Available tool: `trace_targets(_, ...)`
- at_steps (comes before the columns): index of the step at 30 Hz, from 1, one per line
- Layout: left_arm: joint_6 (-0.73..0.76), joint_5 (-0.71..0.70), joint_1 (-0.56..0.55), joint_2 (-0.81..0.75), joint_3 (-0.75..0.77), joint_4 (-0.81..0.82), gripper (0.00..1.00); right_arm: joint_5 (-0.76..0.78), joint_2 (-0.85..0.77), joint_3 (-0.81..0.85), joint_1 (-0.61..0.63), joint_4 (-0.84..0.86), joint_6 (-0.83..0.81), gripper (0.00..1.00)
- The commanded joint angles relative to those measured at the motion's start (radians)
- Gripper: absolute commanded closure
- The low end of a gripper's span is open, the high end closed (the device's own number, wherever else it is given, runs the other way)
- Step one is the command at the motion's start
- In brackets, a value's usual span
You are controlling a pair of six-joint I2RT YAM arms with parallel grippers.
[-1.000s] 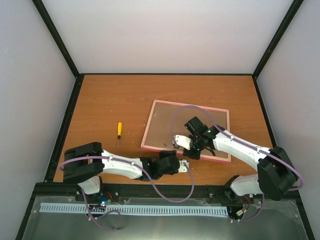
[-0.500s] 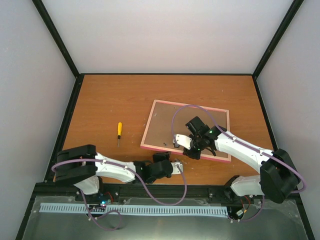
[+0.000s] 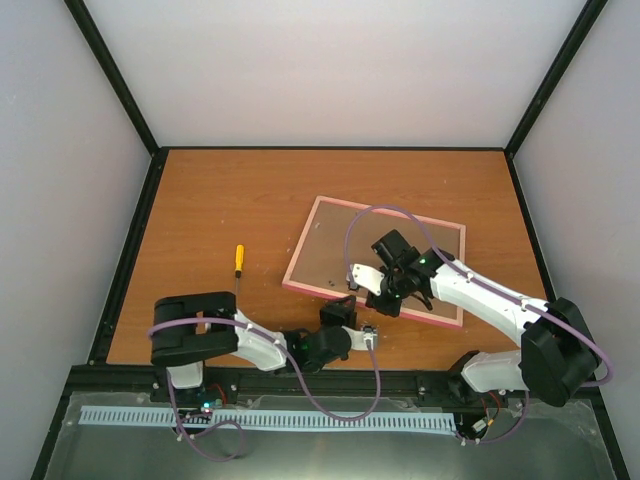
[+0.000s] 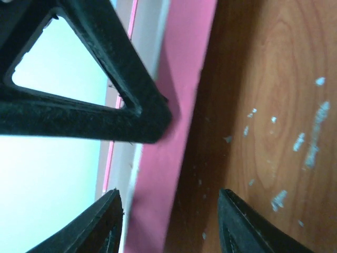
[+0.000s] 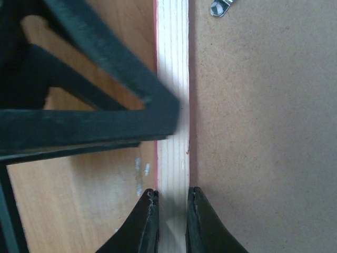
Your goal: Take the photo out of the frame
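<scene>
over the last second the left arm has swung its elbow round and kept the left gripper (image 4: 171, 221) at the near rim of the frame (image 3: 299, 245), where it now sits at about 8 o'clock from the right gripper (image 5: 172, 211). its jaws stand apart, astride the pink edge, with a visible gap on the table side, so nothing is pinched there yet. the right gripper has stayed pressed together on the pale wooden rail at the frame's back. the frame itself has moved a little, its far right corner drifting toward 4 o'clock, and the left wrist view suggests the near edge may be raised off the wood, though i cannot tell for sure. the frame lies back-up at about 2 o'clock from the table's centre, with the brown backing board (image 3: 345, 240) filling it and one small metal tab (image 5: 221, 6) showing at the board's edge. the photo is not visible in any view; my judgement is that it is still inside, under that board, so the task is at an early stage, with both arms at the same rim. the table (image 3: 220, 200) is orange-brown wood grain, scuffed with pale flecks near the frame. a yellow-handled screwdriver (image 3: 238, 262) lies well apart at 9 o'clock from the frame. plain pale walls (image 3: 330, 70) with black corner posts close in the three far sides.
</scene>
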Motion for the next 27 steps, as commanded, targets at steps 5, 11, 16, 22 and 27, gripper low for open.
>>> trace_targets(5, 0.156, -0.029, 0.002, 0.079, 0.037, 0.252, 0.50, -0.086, -0.027, 0.032, 0.008, -0.038, 0.005, 0.97)
trace_targets(11, 0.240, -0.032, 0.012, 0.136, 0.040, 0.358, 0.52, -0.098, -0.034, 0.034, 0.009, -0.047, 0.011, 0.97)
trace_targets(16, 0.272, -0.043, 0.012, 0.152, 0.039, 0.414, 0.57, -0.098, -0.045, 0.031, 0.008, -0.051, 0.019, 0.97)
trace_targets(22, 0.281, -0.041, 0.012, 0.127, 0.047, 0.392, 0.70, -0.093, -0.071, 0.044, 0.008, -0.078, 0.027, 0.97)
trace_targets(27, 0.279, -0.040, 0.012, 0.098, 0.057, 0.365, 0.80, -0.090, -0.145, 0.073, 0.008, -0.113, 0.029, 0.70)
